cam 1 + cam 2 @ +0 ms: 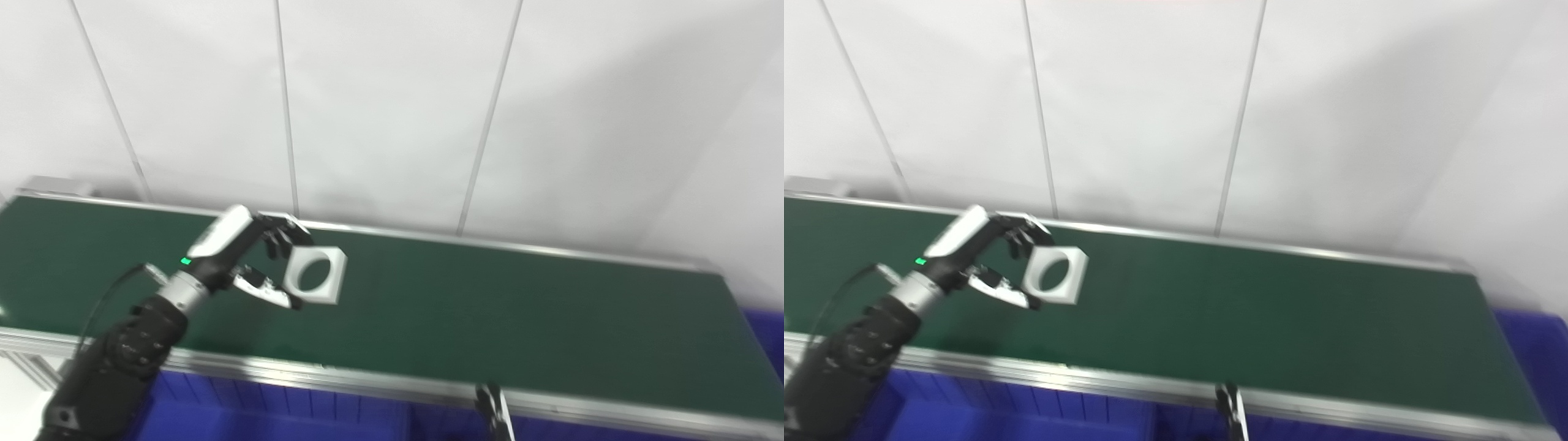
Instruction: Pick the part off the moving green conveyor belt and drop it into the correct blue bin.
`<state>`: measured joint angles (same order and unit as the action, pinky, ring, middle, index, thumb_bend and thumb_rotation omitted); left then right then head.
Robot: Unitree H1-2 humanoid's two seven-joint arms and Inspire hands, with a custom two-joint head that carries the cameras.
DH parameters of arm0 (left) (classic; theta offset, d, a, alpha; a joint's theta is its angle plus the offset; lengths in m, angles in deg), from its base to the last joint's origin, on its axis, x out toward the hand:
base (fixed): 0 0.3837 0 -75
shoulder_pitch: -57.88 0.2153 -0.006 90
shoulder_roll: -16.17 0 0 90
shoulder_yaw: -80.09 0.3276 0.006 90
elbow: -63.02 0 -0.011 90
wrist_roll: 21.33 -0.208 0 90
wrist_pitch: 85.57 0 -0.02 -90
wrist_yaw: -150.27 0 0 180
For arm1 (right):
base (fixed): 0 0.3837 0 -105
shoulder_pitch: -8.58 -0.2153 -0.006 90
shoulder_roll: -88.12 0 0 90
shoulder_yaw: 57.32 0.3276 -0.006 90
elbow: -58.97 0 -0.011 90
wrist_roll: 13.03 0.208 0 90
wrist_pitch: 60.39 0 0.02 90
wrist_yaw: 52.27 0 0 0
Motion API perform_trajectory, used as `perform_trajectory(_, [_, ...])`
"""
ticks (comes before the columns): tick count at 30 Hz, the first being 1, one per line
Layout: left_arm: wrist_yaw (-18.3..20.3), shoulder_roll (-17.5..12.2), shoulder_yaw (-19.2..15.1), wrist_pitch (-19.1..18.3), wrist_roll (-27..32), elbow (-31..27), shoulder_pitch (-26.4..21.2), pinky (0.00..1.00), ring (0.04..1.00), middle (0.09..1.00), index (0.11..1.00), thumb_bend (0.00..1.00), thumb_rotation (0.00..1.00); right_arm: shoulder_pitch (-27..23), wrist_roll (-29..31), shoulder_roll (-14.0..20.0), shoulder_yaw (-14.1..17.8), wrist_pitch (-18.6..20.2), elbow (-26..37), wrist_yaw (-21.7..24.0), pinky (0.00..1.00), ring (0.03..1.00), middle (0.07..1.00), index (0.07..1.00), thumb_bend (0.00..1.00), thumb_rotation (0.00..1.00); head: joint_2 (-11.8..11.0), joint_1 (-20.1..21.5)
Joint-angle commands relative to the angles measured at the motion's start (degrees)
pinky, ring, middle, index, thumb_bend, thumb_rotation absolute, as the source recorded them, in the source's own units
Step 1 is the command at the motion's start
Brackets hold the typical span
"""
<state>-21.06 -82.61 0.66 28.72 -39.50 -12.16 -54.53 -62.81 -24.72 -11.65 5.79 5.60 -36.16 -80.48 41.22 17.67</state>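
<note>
A white panelled wall (392,104) fills the upper half of both views, its vertical seams running down to the far rail of the belt. Below it the green conveyor belt (490,318) crosses the scene from left to right between silver side rails, with its right end near the picture's right edge. Along the near rail, at the bottom, lie the blue bins (275,416), seen only as ribbed walls and rims; another blue bin (765,331) shows past the belt's right end. The left arm rises from the bottom left corner, and the left hand (257,257) is raised above the left part of the belt, its fingers (285,236) on top and its thumb underneath pinching the part (315,275). The part is a white square block with a round hole through it, tilted and held clear of the belt surface. Of the right hand (493,410) only a dark tip shows at the bottom edge beside the near rail, too little to tell how it is set.
</note>
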Motion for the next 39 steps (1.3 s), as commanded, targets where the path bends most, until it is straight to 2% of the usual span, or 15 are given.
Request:
perform_trajectory(1, [-0.2,-1.91,-0.91,2.53,1.33,-2.6,-0.89,0.35,0.427,0.485,0.503,0.52,0.0,0.01,-2.23,-1.51,0.04,-2.91,2.41,-1.01,1.0,0.956,0.959,1.0,0.73,0.74,1.14,0.57])
perform_trajectory(3, [0.56,-1.94,-1.07,2.41,2.36,-3.42,0.05,0.38,0.456,0.484,0.503,0.52,0.0,-0.09,-3.12,-2.26,0.59,-2.91,2.78,-1.03,0.99,0.953,0.961,1.0,0.74,0.74,2.8,1.65])
perform_trajectory(6, [1.6,-1.95,-1.3,2.04,3.71,-4.66,1.67,0.48,0.531,0.491,0.497,0.52,0.0,-0.08,-5.48,-3.51,1.64,-2.91,3.35,-1.58,0.96,0.923,0.949,0.996,0.75,0.77,3.96,2.69])
perform_trajectory(12, [2.87,-1.92,-1.22,2.55,5.72,-7.63,4.8,0.47,0.538,0.5,0.488,0.52,0.0,0.08,-6.22,-5.05,3.21,-2.9,4.52,0.11,0.96,0.917,0.953,0.995,0.75,0.79,5.82,3.19])
perform_trajectory(15, [3.08,-2.24,-0.59,2.62,6.89,-9.69,6.73,0.41,0.478,0.489,0.499,0.52,0.0,0.4,-6.88,-5.82,4.39,-2.84,5.23,0.76,0.94,0.914,0.946,0.992,0.73,0.76,6.92,2.6])
perform_trajectory(19, [4.26,-2.37,0.02,2.61,8.52,-11.83,9.54,0.45,0.515,0.492,0.497,0.52,0.0,0.99,-6.68,-6.15,5.59,-2.82,6.27,2.32,0.94,0.908,0.946,0.991,0.74,0.78,7.57,0.75])
perform_trajectory(25, [4.15,-1.91,0.49,2.61,8.39,-12.43,14.7,0.39,0.469,0.478,0.511,0.52,0.0,1.54,-5.25,-5.97,6.63,-2.89,7.43,3.98,0.95,0.907,0.942,0.982,0.76,0.76,8.17,-0.1])
perform_trajectory(26, [3.97,-1.8,0.44,2.61,7.98,-12.63,15.47,0.35,0.419,0.482,0.505,0.52,0.0,1.65,-5.36,-5.96,6.76,-2.89,7.52,4.12,0.95,0.907,0.939,0.982,0.76,0.78,8.17,-0.1])
perform_trajectory(27, [3.82,-1.71,0.47,2.61,7.54,-12.97,16.39,0.34,0.41,0.483,0.504,0.52,0.0,1.73,-5.23,-5.9,6.87,-2.89,7.65,4.29,0.95,0.907,0.938,0.981,0.76,0.78,8.21,-0.32])
perform_trajectory(28, [3.74,-1.64,0.49,2.61,7.25,-13.2,17.0,0.25,0.312,0.48,0.507,0.52,0.0,1.79,-5.1,-5.89,6.97,-2.89,7.74,4.46,0.94,0.907,0.937,0.98,0.76,0.78,8.21,-0.32])
perform_trajectory(29, [4.18,-1.55,0.62,2.59,7.61,-13.13,17.76,0.21,0.262,0.479,0.508,0.52,0.0,1.8,-4.89,-5.86,7.1,-2.89,7.86,4.79,0.94,0.908,0.936,0.979,0.77,0.78,8.19,-0.55])
perform_trajectory(32, [5.21,-1.39,0.99,2.55,8.44,-12.9,19.18,0.25,0.329,0.469,0.517,0.52,0.0,1.91,-4.9,-5.99,7.62,-2.88,8.11,5.47,0.94,0.907,0.934,0.979,0.76,0.78,8.18,-0.83])
perform_trajectory(33, [5.39,-1.37,1.11,2.55,8.55,-12.88,19.5,0.36,0.443,0.473,0.514,0.52,0.0,1.98,-5.0,-6.1,7.83,-2.88,8.17,5.65,0.94,0.902,0.931,0.977,0.77,0.78,8.14,-0.87])
perform_trajectory(34, [5.55,-1.35,1.16,2.33,7.8,-13.06,20.1,0.41,0.482,0.476,0.511,0.52,0.0,1.99,-4.95,-6.13,7.9,-2.88,8.23,5.73,0.94,0.9,0.93,0.978,0.76,0.78,8.1,-0.92])
perform_trajectory(39, [6.32,-1.13,1.63,0.55,4.54,-14.11,22.42,0.47,0.528,0.484,0.503,0.52,0.0,2.12,-4.11,-5.91,7.97,-2.87,8.32,6.52,0.95,0.911,0.935,0.985,0.75,0.78,8.05,-1.21])
